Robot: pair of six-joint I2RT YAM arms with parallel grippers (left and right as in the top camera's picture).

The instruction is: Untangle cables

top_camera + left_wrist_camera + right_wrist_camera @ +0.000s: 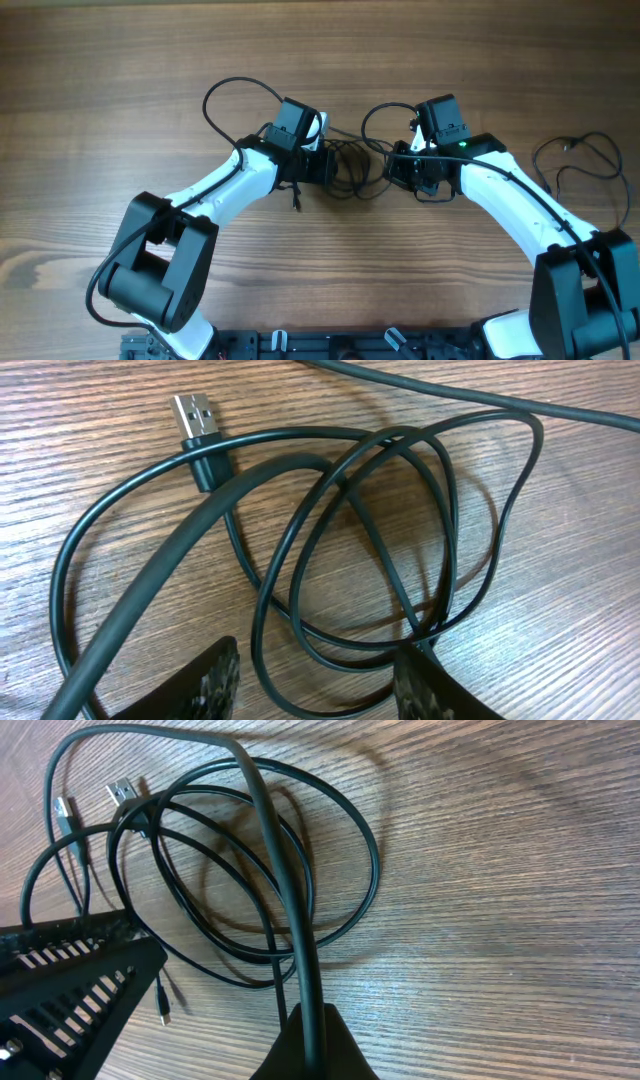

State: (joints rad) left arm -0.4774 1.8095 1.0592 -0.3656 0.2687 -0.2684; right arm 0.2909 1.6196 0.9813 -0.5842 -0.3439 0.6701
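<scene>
From above, most of the cables (pixel 352 168) lie in one loose bunch on the wooden table (pixel 120 70), right between my left gripper (pixel 328 165) and my right gripper (pixel 402 172); both sit close to the bunch; from up here I cannot tell if either one has a hold.

In the left wrist view, the left gripper (pixel 315 695) is part open and holds nothing; its fingers (pixel 200 685) stand on both sides of some loops; a USB plug (pixel 195 415) with a silvery tip lies flat near the top, and one loop crosses its black part.

In the right wrist view, one cord looks fat because it is near the lens; it runs up from the bottom of the right gripper (pixel 230 1000); I cannot tell if it is pinched or just resting there; a small plug (pixel 163 1015) lies near the lower loops.

I think these cords are light, soft, floppy and smooth, so they may slip; I would take hold just behind a plug, where the hard part stops sliding; pulling a middle loop could make a knot.

I can read no words or brand names.
</scene>
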